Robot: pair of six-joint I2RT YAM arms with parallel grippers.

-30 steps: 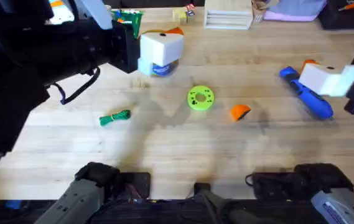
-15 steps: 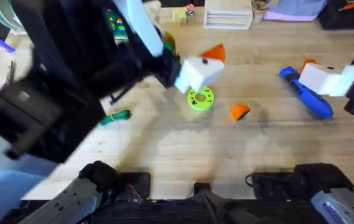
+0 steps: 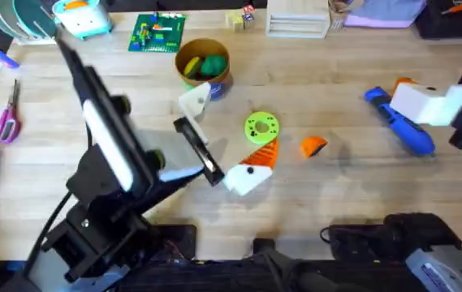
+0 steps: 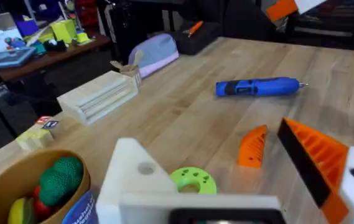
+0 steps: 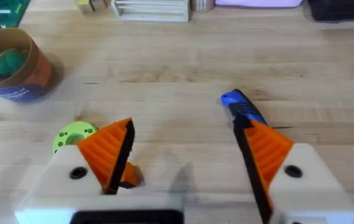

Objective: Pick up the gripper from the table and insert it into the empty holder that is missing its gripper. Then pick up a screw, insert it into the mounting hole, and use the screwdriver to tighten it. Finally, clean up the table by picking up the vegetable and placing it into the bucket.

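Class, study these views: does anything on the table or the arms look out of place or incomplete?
Yes. The left gripper is mismatched: one finger carries an orange ribbed pad, while the other finger is bare off-white plastic. A loose orange pad lies on the table beside the lime-green disc, apart from both arms.

Wood table (image 3: 352, 203) w/ bucket (image 3: 204, 65), screwdriver (image 3: 401, 126), gripper (image 3: 313, 146), green disc (image 3: 261, 128).

A pale wooden plank counter (image 3: 352, 195) spans the frame under even light. At the upper edge sit a slatted wooden rack (image 3: 297, 19) and a lilac pouch (image 3: 381, 12).
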